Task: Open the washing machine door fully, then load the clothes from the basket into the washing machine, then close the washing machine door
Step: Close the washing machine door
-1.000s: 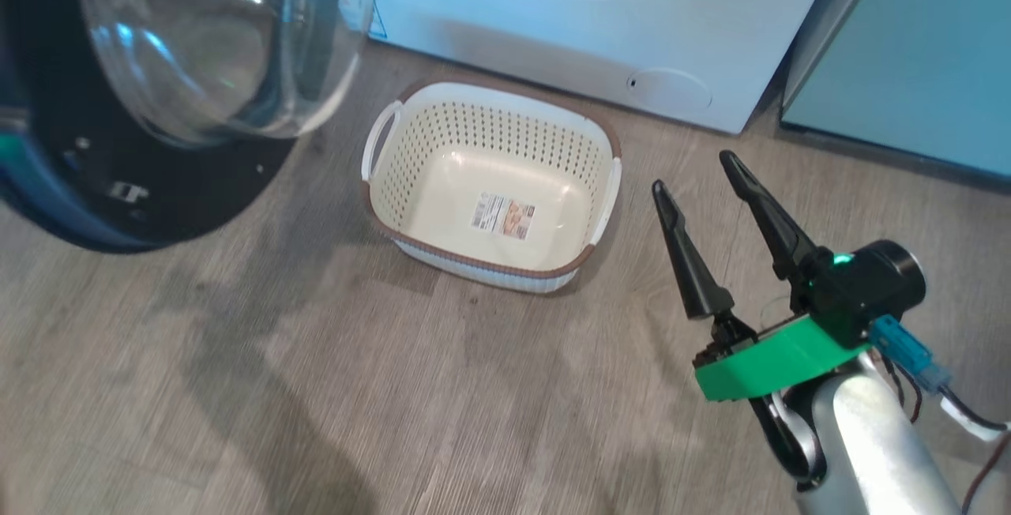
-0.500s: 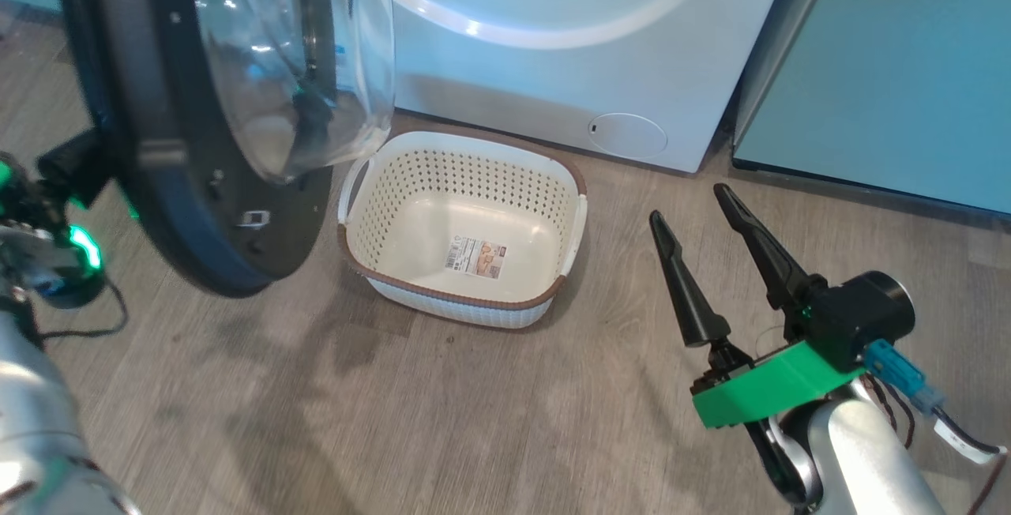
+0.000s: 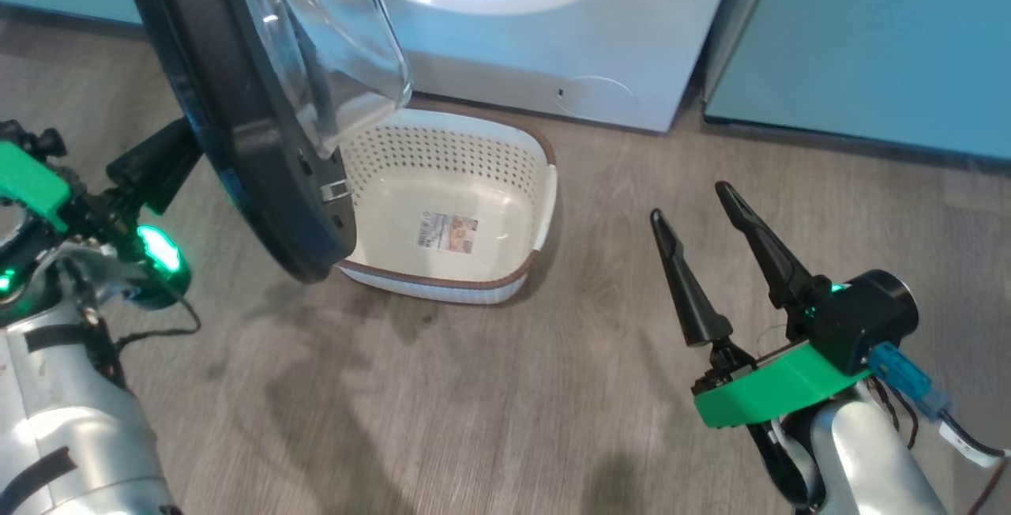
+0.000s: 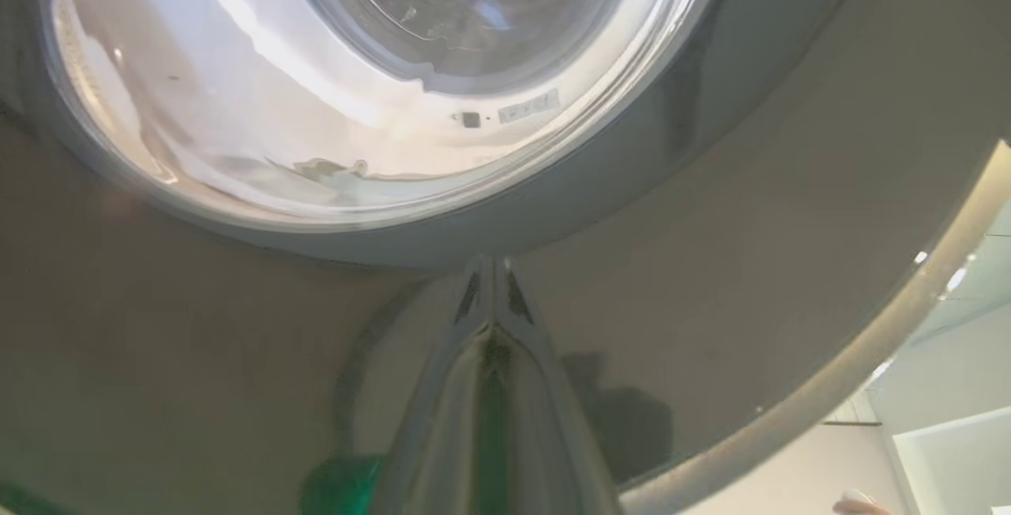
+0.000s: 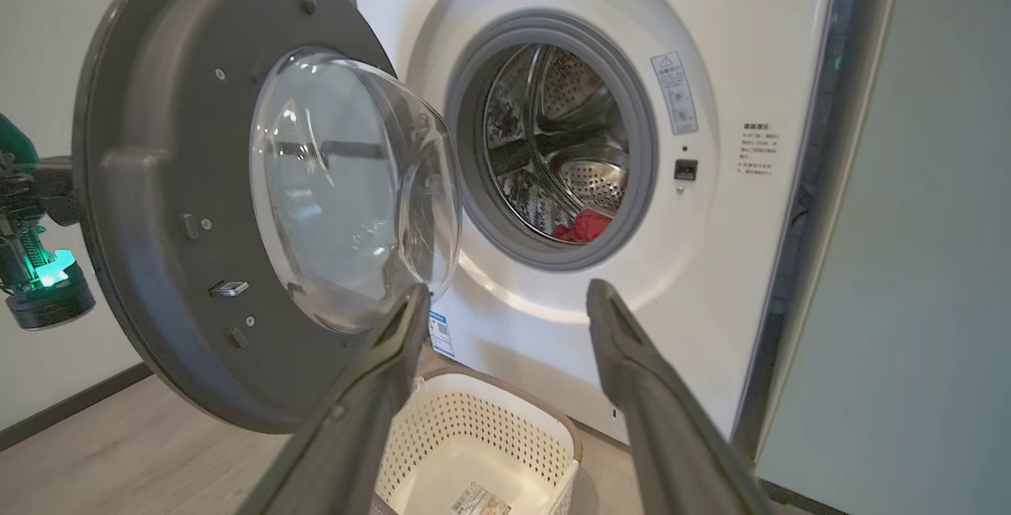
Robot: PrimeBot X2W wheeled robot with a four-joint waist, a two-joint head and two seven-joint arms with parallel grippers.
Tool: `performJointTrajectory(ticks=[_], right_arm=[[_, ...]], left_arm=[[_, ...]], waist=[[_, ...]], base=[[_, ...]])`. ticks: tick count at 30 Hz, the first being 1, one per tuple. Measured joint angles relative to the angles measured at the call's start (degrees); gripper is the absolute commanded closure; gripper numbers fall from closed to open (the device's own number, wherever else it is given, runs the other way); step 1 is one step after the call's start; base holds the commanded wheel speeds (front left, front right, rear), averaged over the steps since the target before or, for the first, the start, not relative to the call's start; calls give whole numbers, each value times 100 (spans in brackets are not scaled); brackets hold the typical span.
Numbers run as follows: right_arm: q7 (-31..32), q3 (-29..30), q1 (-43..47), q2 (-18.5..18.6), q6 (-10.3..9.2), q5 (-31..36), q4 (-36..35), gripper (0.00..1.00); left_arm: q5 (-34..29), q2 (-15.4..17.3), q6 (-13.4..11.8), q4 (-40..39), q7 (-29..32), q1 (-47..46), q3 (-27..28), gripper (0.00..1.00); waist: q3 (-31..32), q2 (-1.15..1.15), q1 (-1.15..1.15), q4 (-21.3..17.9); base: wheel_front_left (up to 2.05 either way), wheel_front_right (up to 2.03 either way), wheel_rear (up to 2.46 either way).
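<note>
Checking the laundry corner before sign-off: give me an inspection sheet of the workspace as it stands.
Surface: grey wood-look floor.
Job's things: basket empty, label on its bottom, in front of the washing machine; red clothes inside the machine; door open.
Clutter: nothing seen.
Grippers: left gripper shut, tips against the door's outer face; right gripper open, empty, above the floor.
Cables: loose wires at the right wrist; black cable by the left arm.
Surroundings: teal cabinet beside the machine.
</note>
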State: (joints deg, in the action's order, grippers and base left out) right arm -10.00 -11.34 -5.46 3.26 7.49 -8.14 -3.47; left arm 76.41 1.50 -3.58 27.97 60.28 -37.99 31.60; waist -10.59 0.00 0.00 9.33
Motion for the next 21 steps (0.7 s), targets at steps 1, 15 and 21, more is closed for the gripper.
performJointTrajectory(ticks=[1, 15, 21], right_arm=[[0, 0, -11, 0, 0, 2, -1, 0], [-63, 58, -225, -1, 0, 4, -35, 0], [-166, 119, -251, -1, 0, -30, -34, 0]], left_arm=[[205, 13, -22, -10, -111, 36, -144, 100], [1907, -18, -275, -719, -1536, 315, -2000, 100], [2153, -1, -366, -753, -2370, 232, -2173, 100]], waist=[[-39, 0, 0, -49], [-510, 0, 0, -949], [-688, 0, 0, -1468]], base=[[0, 0, 0], [0, 0, 0], [0, 0, 0]])
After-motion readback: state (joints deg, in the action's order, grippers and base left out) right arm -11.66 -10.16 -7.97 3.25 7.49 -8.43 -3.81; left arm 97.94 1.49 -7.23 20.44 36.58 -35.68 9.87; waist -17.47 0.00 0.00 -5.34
